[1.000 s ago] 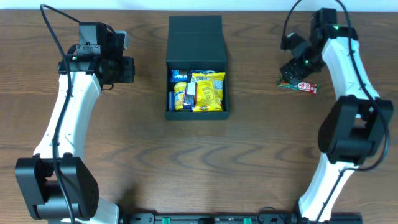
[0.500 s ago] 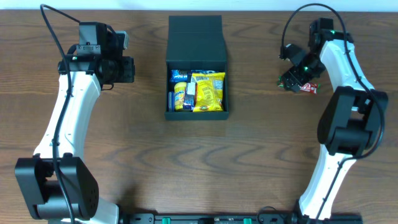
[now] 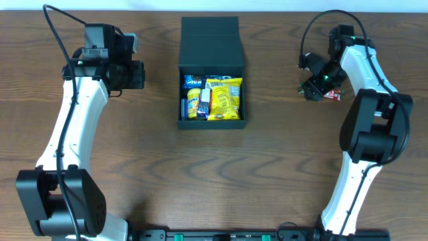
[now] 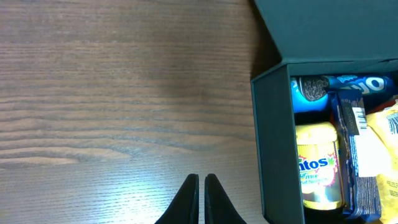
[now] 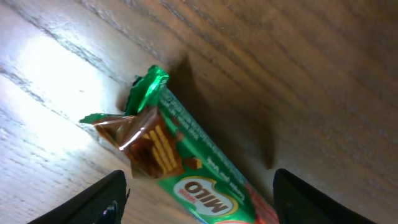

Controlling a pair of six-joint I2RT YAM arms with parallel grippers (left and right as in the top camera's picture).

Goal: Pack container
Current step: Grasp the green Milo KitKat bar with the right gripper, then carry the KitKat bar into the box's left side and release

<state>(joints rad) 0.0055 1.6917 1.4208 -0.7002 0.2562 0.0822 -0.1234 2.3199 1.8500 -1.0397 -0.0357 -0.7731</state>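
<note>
The black square container [image 3: 211, 120] stands at the table's middle back with its flap lid [image 3: 210, 41] open, and also shows in the left wrist view [image 4: 273, 143]. It holds a yellow snack bag [image 3: 224, 99], a blue Oreo pack [image 4: 339, 87] and a yellow Mentos tube [image 4: 318, 168]. My left gripper [image 4: 201, 186] is shut and empty, over bare table left of the container. My right gripper [image 5: 199, 199] is open, low over a green Milo bar [image 5: 186, 162], one finger on each side. The bar's other end is red.
The wooden table [image 3: 214, 174] carries nothing else besides the two arms. The white right arm [image 3: 374, 120] reaches along the right side; the left arm [image 3: 73, 120] along the left side.
My right gripper has moved down and in over the green and red bar, now covering most of it from above. The left arm has not moved.
</note>
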